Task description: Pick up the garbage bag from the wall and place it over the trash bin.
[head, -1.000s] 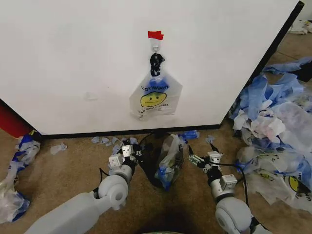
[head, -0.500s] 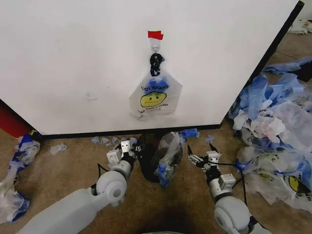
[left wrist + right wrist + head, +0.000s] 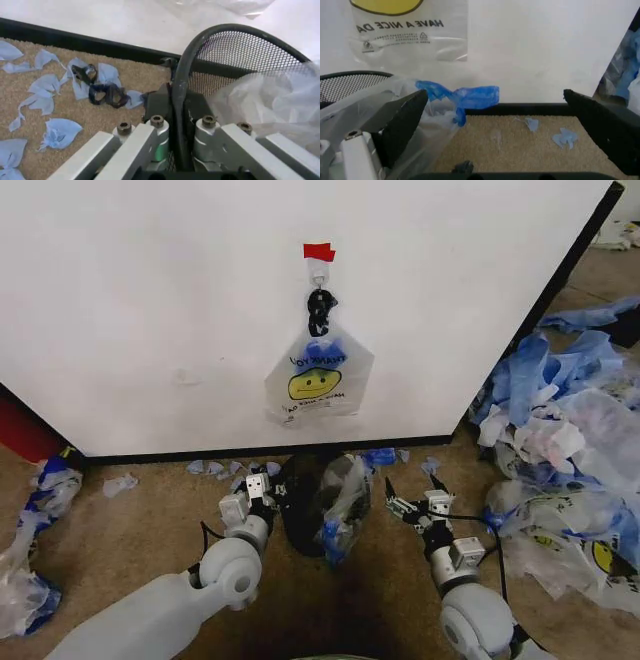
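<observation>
The garbage bag (image 3: 318, 385), with its yellow smiley face, hangs from the red-taped hook (image 3: 319, 275) on the white wall (image 3: 150, 310); its lower print shows in the right wrist view (image 3: 410, 33). Below it the black mesh trash bin (image 3: 300, 525) stands tilted on the carpet, another clear bag (image 3: 342, 495) bulging from it. My left gripper (image 3: 268, 488) is shut on the bin's rim (image 3: 181, 75), which runs between its fingers (image 3: 160, 108). Right of the bin, my right gripper (image 3: 393, 502) is wide open, nothing between its fingers (image 3: 402, 120).
A big heap of blue and clear bags (image 3: 570, 420) covers the floor at the right. Small blue scraps (image 3: 215, 468) lie along the wall's black base trim. A red object (image 3: 25, 430) and more bags (image 3: 25, 570) sit at the left.
The bin has barely moved with my left gripper on its rim. My right gripper held still and stays open.
</observation>
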Robot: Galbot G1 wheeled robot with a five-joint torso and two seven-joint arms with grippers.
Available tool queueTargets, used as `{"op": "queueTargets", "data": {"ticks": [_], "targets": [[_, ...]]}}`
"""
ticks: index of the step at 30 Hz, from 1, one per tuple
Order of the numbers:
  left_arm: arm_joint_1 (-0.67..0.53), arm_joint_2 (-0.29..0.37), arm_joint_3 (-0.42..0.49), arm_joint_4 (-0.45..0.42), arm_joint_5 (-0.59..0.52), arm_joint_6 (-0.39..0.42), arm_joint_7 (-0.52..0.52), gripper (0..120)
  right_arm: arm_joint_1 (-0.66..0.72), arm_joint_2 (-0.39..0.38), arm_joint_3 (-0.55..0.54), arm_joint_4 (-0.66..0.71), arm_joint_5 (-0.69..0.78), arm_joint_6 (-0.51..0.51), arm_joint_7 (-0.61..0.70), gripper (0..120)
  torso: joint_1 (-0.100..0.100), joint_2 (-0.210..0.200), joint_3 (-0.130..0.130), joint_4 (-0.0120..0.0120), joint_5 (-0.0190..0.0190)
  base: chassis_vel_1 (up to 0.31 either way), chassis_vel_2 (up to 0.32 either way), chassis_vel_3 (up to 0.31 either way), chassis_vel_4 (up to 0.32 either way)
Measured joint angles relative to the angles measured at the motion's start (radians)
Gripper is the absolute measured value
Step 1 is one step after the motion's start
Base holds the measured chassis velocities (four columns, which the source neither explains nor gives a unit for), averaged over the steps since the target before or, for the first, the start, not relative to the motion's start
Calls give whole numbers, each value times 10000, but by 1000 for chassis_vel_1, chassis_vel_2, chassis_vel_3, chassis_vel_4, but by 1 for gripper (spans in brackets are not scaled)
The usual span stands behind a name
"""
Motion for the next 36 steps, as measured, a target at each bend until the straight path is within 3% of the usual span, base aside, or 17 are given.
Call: {"op": "queueTargets", "data": {"ticks": [15, 19, 21, 26, 29, 36], "targets": [[-166, 131, -94, -264, 38, -35, 241, 55, -13, -34, 28, 171, 17, -23, 25, 100, 0, 0, 0, -1, 0, 0, 0, 0, 0], [-164, 339, -131, -546, 669, -132, 644, 72, -11, -33, 29, 172, 17, -26, 26, 100, 0, 0, 0, 0, 0, 0, 0, 0, 0], [-158, 391, -127, -651, 889, -157, 763, 75, -11, -33, 31, 172, 17, -26, 26, 100, 0, 0, 1, 0, 1, 0, 0, 0, 0], [-112, 700, 77, -1502, 1849, -242, 1597, 98, -31, 41, 69, 138, -5, -22, 26, 100, -1, 0, 0, -1, 1, 0, 0, 0, 0], [-79, 816, 166, -1596, 2114, -310, 2066, 99, -65, 61, 109, 138, -13, -16, 26, 100, 0, 0, 1, 0, 1, 0, 0, 0, 0], [-78, 896, 740, -1516, 3974, -314, 3271, 100, -197, 209, 251, 221, -13, -3, 70, 100, 0, 0, 2, 0, 0, 0, 0, 0, 0]]}}
